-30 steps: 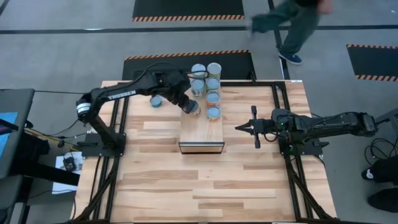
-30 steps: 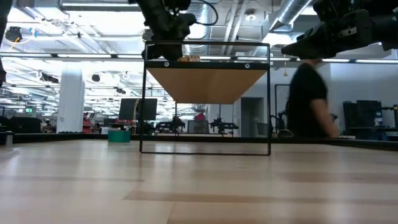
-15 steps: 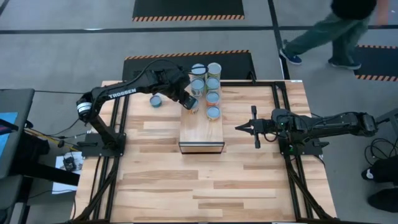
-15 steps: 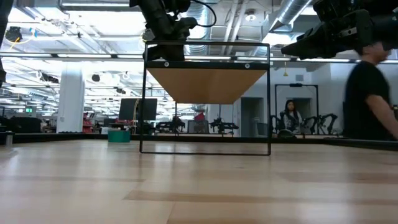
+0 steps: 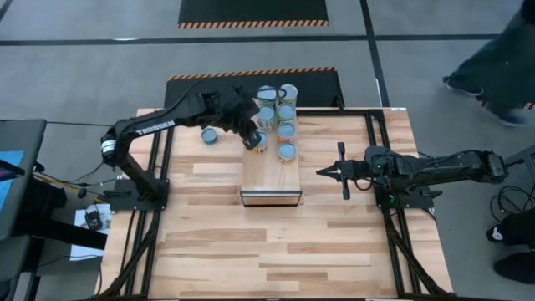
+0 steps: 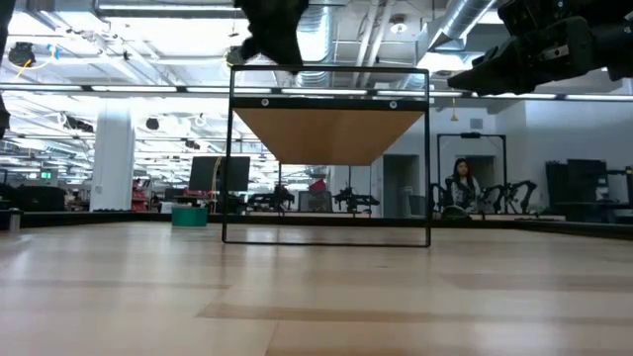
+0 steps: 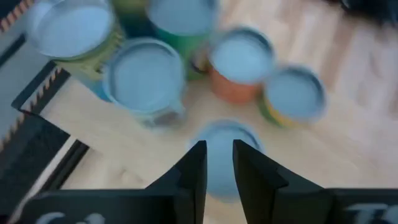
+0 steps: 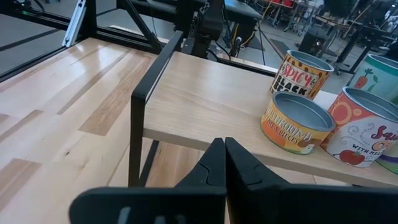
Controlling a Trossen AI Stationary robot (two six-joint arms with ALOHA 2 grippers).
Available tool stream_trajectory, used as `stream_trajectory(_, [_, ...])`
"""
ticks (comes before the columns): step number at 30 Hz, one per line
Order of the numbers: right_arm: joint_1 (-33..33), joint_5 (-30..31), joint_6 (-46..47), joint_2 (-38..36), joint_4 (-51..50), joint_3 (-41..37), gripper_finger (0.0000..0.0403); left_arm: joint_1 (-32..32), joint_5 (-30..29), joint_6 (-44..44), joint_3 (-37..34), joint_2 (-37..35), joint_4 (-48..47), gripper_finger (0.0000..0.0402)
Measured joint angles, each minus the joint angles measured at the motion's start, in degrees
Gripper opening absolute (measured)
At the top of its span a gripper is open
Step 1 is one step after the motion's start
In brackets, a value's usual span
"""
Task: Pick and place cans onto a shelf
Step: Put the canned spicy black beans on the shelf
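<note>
So the bench [image 5: 334, 242] is the big planked wood surface, and the shelf [image 5: 269, 176] sits roughly in its middle, a long light-wood box with a dark-framed end face; everything else I'll place relative to it. From the low view the shelf [image 6: 329, 133] stands up on a thin black frame.

The left arm [image 5: 155, 127] reaches in over the shelf's far end, on its left side. Its left pincer [image 5: 252, 140] hovers right above a can [image 5: 260, 142] sitting on the shelf top there. In the left wrist view the two dark fingers [image 7: 196, 177] stand a little apart with that can [image 7: 221, 158] showing through the gap below them, so the pincer looks slightly open and isn't clamped on anything I can see.

The right arm [image 5: 451, 167] waits off to the shelf's right, well apart from it, with the right pincer [image 5: 322, 172] pointing at the shelf's side. Its fingers [image 8: 214, 165] are pressed together, so closed and empty.

The cans [image 5: 280, 117] are mostly bunched at the shelf's far end, a couple running down its right side, like the one at [image 5: 287, 151]. One lone can [image 5: 210, 135] sits on the bench, left of the shelf. The right wrist view shows a few labelled cans [image 8: 297, 122] on the shelf top.

A person's legs [image 5: 493, 71] show on the floor beyond the shelf, far right.
</note>
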Motion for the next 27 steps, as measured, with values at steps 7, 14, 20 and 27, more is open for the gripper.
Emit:
stream_trajectory(7, [0.0,0.0,-0.3,0.0,-0.6,0.0,0.0008,-10.4,-7.1,2.2,-7.5,-2.4,-0.6,0.0022])
stream_trajectory(14, [0.0,0.0,-0.5,0.0,-1.1,0.0,0.0008,-13.8,-11.4,-1.0,-20.5,-4.6,9.1,0.0003])
stream_trajectory(20, [-0.1,0.0,-0.5,0.0,-1.2,0.0,0.0008,-12.8,-14.5,-2.7,-25.3,-5.0,14.4,0.0001])
stream_trajectory(27, [-0.1,0.0,-0.5,0.0,-1.0,0.0,0.0008,-10.5,-17.4,0.0,-26.1,-5.0,18.6,0.0001])
